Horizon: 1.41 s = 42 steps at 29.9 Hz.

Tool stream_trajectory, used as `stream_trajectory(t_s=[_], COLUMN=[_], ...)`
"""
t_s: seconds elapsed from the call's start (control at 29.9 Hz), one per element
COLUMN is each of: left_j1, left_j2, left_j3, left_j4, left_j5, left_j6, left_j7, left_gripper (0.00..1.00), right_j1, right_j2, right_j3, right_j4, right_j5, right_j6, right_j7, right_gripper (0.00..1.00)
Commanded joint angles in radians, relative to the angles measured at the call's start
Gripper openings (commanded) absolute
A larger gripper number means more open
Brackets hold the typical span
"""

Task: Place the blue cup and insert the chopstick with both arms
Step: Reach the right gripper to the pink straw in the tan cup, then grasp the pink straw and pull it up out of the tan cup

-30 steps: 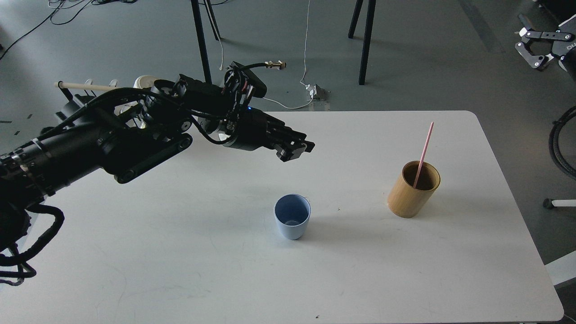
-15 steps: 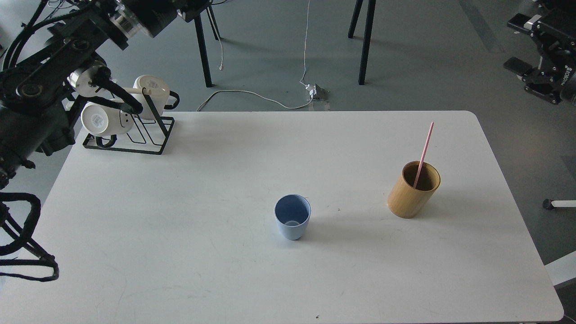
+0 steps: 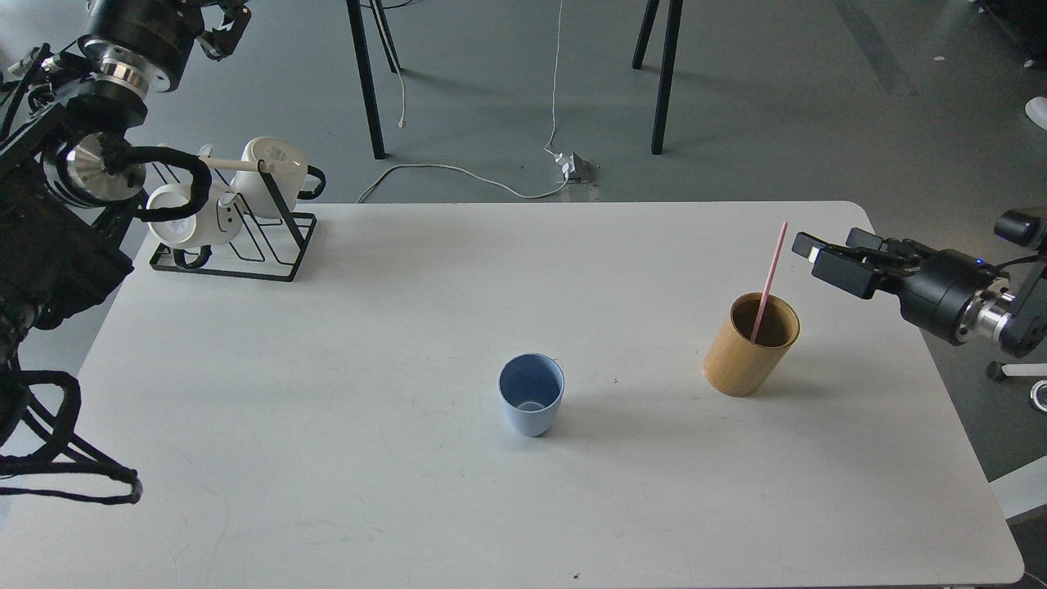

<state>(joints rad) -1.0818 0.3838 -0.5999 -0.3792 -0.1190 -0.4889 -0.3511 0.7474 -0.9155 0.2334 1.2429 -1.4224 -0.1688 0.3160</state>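
The blue cup (image 3: 532, 394) stands upright and empty near the middle of the white table (image 3: 343, 458). The pink chopstick (image 3: 772, 270) leans inside the tan bamboo cylinder (image 3: 748, 348), to the right of the cup. My right gripper (image 3: 822, 245) comes in from the right at the height of the chopstick's top, just right of it and not touching. Its fingers look apart and empty. My left arm is raised at the far left. Its gripper (image 3: 222, 20) is at the top edge, dark and partly cut off, far from the cup.
A black wire mug rack (image 3: 245, 245) with white mugs (image 3: 270, 164) and a pale wooden rod stands at the table's back left corner, under my left arm. Black stand legs (image 3: 664, 74) and cables are on the floor beyond the table.
My left arm has pulled back from above the table's middle, up to the far left. My right arm has come down from the upper right to just beside the chopstick.
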Motion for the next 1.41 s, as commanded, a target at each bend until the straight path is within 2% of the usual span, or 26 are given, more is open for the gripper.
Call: stream_trajectory(t_s=[0.0, 0.07, 0.13, 0.43, 0.54, 0.67, 0.77, 0.94, 1.07, 1.37], left_j1=[0.023, 0.034, 0.048, 0.072, 0.076, 0.075, 0.075, 0.075, 0.075, 0.068], left_j2=[0.000, -0.002, -0.002, -0.002, 0.000, 0.001, 0.003, 0.003, 0.004, 0.017], left_j3=[0.000, 0.000, 0.000, -0.001, 0.000, 0.000, 0.000, 0.002, 0.002, 0.002], left_j4=[0.000, 0.000, 0.000, 0.000, 0.000, 0.000, 0.000, 0.000, 0.002, 0.002], left_j5=[-0.088, -0.102, -0.102, -0.103, -0.102, -0.102, -0.102, -0.102, -0.102, -0.102], left_j6=[0.000, 0.000, 0.000, 0.000, 0.000, 0.000, 0.000, 0.000, 0.000, 0.000], left_j7=[0.007, 0.007, 0.006, 0.004, 0.004, 0.004, 0.004, 0.001, 0.000, 0.001], left_gripper=[0.98, 0.98, 0.98, 0.98, 0.98, 0.98, 0.98, 0.99, 0.99, 0.99], right_j1=[-0.005, -0.008, -0.008, 0.007, 0.006, 0.004, 0.010, 0.010, 0.020, 0.190], right_j2=[0.064, 0.090, 0.121, 0.161, 0.161, 0.159, 0.159, 0.138, 0.038, -0.140], right_j3=[-0.009, -0.011, -0.016, -0.086, -0.088, -0.091, -0.091, -0.088, -0.082, -0.043], right_j4=[-0.065, -0.077, -0.102, -0.142, -0.140, -0.140, -0.140, -0.111, -0.022, 0.167], right_j5=[-0.010, -0.010, -0.016, -0.026, -0.026, -0.032, -0.081, -0.093, -0.092, -0.075], right_j6=[-0.003, -0.003, -0.003, -0.003, -0.001, 0.000, -0.001, -0.003, 0.000, 0.026], right_j7=[-0.008, -0.012, -0.017, -0.037, -0.057, -0.057, -0.057, -0.055, -0.055, -0.051], right_gripper=[0.95, 0.92, 0.84, 0.40, 0.27, 0.17, 0.06, 0.01, 0.01, 0.02])
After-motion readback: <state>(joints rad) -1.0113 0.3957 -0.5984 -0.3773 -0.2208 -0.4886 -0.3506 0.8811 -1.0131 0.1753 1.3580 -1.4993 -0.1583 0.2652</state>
